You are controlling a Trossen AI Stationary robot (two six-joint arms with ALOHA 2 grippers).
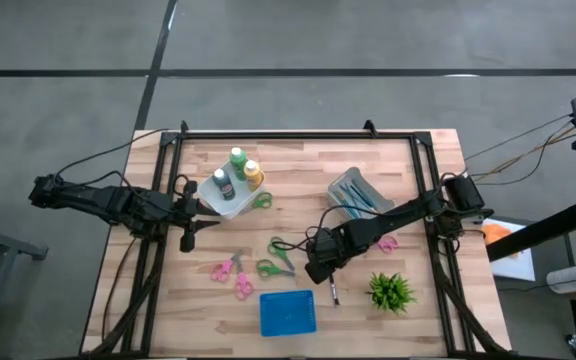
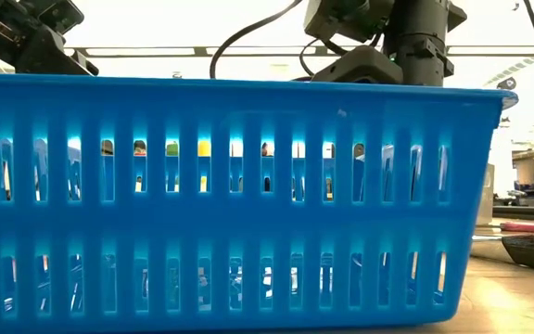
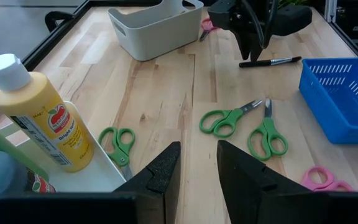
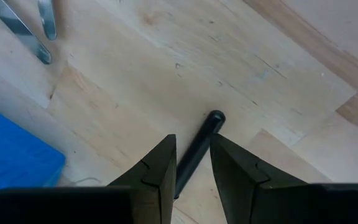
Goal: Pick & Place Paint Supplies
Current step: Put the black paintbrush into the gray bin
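A dark-handled brush (image 1: 334, 291) lies flat on the wood table just right of the blue basket (image 1: 288, 312). My right gripper (image 4: 191, 138) points down over one end of the brush (image 4: 199, 146), open, one finger on each side of the handle. Green, yellow-orange and dark grey bottles (image 1: 238, 172) stand upright in a white tray (image 1: 226, 200) at the far left. My left gripper (image 3: 199, 152) hovers beside that tray and the yellow-orange bottle (image 3: 42, 118), narrowly open and empty. Blue-handled brushes lie in a second white bin (image 1: 356, 192).
Green scissors (image 1: 283, 246) and pink scissors (image 1: 226, 268) lie scattered mid-table, one green pair (image 1: 261, 200) beside the bottle tray. A small potted plant (image 1: 390, 290) stands right of the brush. In the low view the blue basket (image 2: 239, 195) blocks most of the scene. A black frame rims the table.
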